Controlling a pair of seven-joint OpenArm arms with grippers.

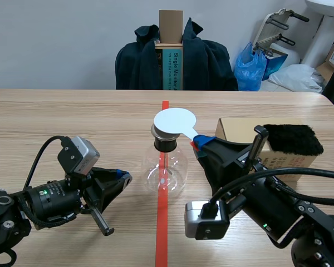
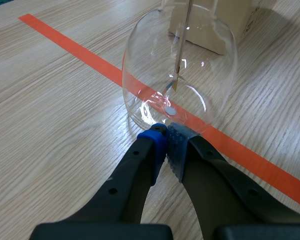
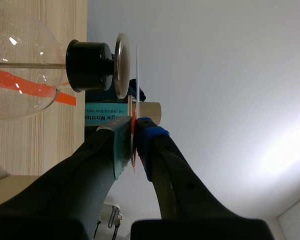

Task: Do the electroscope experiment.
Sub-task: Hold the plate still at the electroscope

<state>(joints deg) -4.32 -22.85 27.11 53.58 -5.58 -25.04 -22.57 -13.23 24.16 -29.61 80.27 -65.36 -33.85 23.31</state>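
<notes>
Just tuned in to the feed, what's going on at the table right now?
The right gripper is shut on the handle of a thin white disc and holds it flat just over the metal plate on top of the glass flask, which stands on the tape line. Whether the two touch is hard to tell. The left gripper is shut on nothing, its tips low beside the flask's base. A black furry cloth lies on a cardboard box behind the right arm.

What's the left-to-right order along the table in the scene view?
left gripper → glass electroscope flask → right gripper → cardboard box with the black fur toward its right end. The white disc in the right gripper overlaps the flask's top, so it is left out.
</notes>
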